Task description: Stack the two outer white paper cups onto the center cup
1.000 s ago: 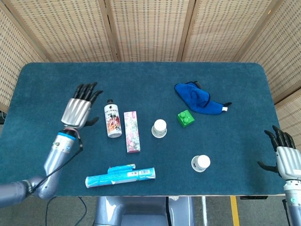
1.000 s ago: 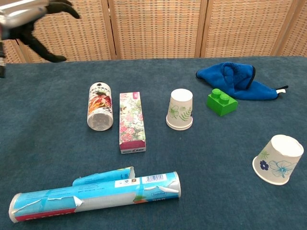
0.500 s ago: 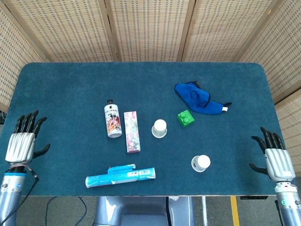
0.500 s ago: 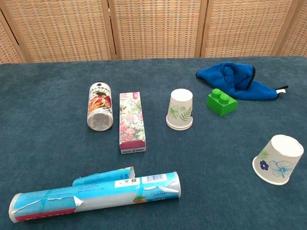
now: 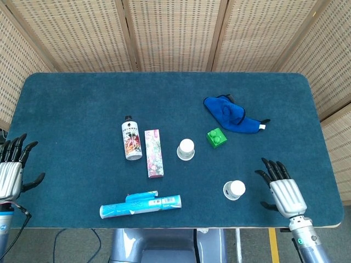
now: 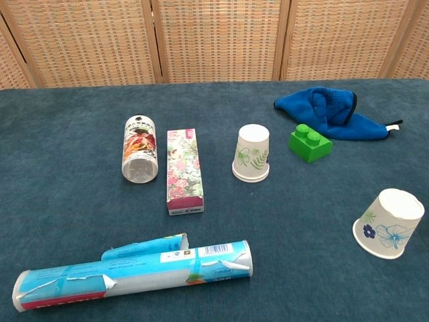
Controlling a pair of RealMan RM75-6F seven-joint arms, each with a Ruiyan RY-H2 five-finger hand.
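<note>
R hand (image 5: 286,193) open, empty, just beside the near cup (image 5: 235,189), so wrap it low & square w/o crushing, L hand (image 5: 11,174) idle, empty.

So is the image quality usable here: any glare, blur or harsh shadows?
Head view: even, soft light, sharp across the blue table, no glare; right hand crisp. Chest view: also sharp, faint shadows only; near paper cup looks tilted outward, probably wide-angle distortion.
</note>
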